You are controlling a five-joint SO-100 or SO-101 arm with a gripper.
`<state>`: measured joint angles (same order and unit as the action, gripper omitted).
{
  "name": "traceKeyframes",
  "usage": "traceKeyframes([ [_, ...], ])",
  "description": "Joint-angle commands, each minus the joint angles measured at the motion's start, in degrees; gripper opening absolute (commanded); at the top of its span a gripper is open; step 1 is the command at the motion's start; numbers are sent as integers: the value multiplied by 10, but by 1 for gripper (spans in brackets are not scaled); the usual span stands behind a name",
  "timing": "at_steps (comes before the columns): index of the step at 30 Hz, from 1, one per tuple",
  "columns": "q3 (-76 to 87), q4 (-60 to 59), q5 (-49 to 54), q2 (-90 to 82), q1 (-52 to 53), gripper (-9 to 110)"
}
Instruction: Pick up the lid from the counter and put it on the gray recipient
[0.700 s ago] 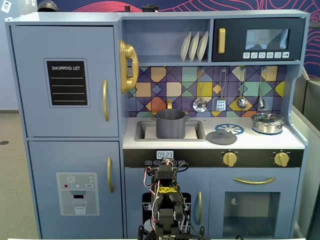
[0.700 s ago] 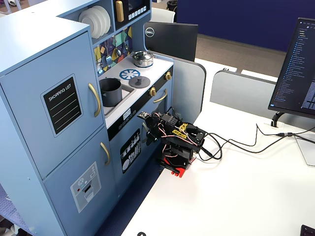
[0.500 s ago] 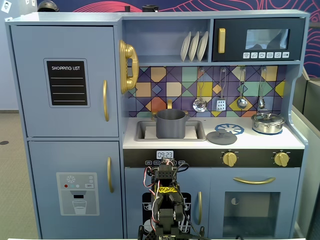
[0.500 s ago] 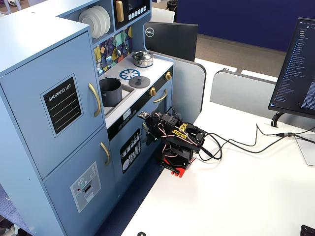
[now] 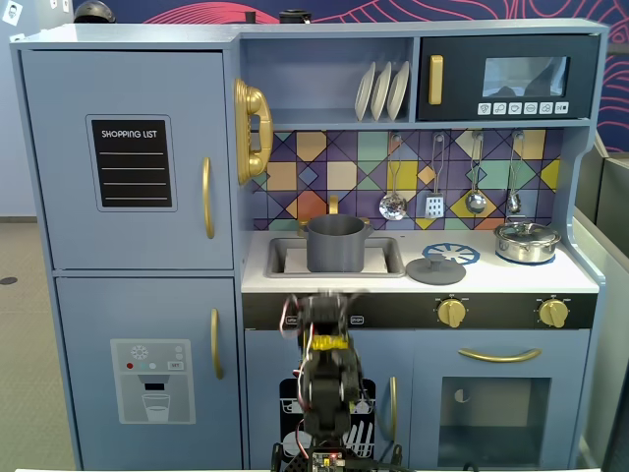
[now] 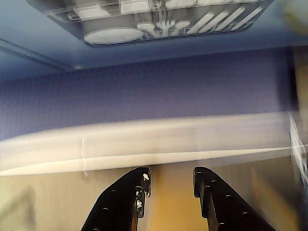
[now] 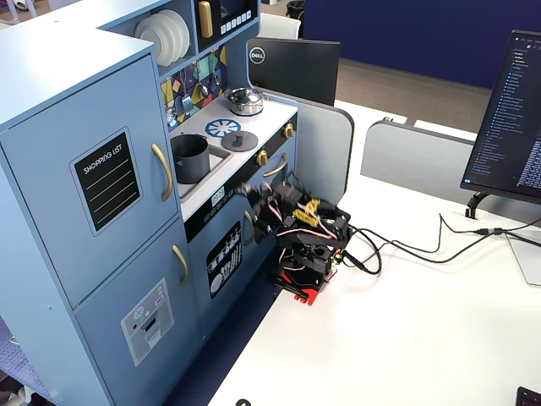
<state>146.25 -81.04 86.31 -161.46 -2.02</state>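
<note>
The dark-gray lid (image 5: 435, 268) with its small knob lies flat on the pale counter (image 5: 511, 279), to the right of the sink in a fixed view; it also shows in the other fixed view (image 7: 239, 139). The gray pot (image 5: 336, 243) stands upright in the sink basin, open-topped (image 7: 190, 158). My arm (image 5: 324, 364) is raised in front of the cabinet, up to about counter height, and looks blurred (image 7: 300, 224). In the wrist view my gripper (image 6: 171, 175) is open and empty, facing the lower cabinet door and the table.
A shiny silver pot (image 5: 527, 241) with its own lid stands at the counter's right end. Utensils (image 5: 433, 202) hang on the back wall above the counter. Gold knobs (image 5: 451, 312) line the front edge. A monitor (image 7: 507, 127) and cables (image 7: 406, 249) are on the white table.
</note>
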Motion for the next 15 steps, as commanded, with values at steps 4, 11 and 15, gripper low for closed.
traceKeyframes([
  [4,-154,-11,23,110,1,0],
  [11,-237,79,91,89,63,0],
  [15,-366,141,122,113,108,0],
])
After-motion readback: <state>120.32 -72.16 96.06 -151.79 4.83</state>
